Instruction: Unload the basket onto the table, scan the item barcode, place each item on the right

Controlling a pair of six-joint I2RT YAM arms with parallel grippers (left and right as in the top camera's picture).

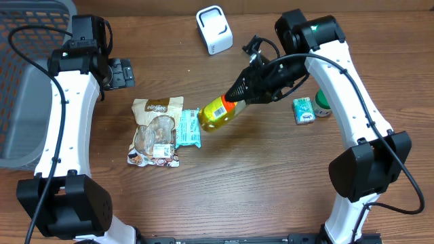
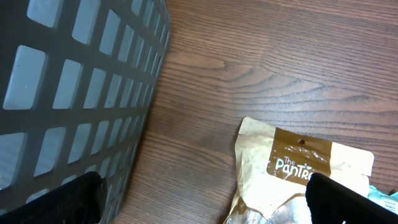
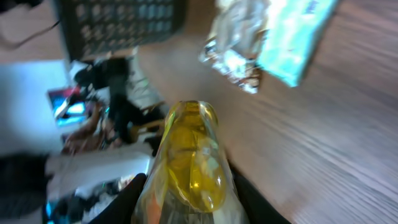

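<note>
A yellow bottle (image 1: pixel 218 113) with an orange band and a barcode label hangs tilted over the table's middle, held at its neck by my right gripper (image 1: pixel 239 91). In the right wrist view the bottle (image 3: pixel 191 165) fills the lower middle between the two black fingers (image 3: pixel 130 193), which are shut on it. The white barcode scanner (image 1: pixel 213 30) stands at the back centre, apart from the bottle. My left gripper (image 1: pixel 121 72) is at the far left, open and empty; its fingertips (image 2: pixel 336 199) frame bare wood and a corner of a brown snack bag (image 2: pixel 292 174).
A brown snack bag (image 1: pixel 156 131) and a teal packet (image 1: pixel 189 128) lie left of centre. A small green-and-white box (image 1: pixel 304 110) and a round green-topped item (image 1: pixel 321 103) sit at the right. A grey basket (image 1: pixel 24 81) stands at the far left edge.
</note>
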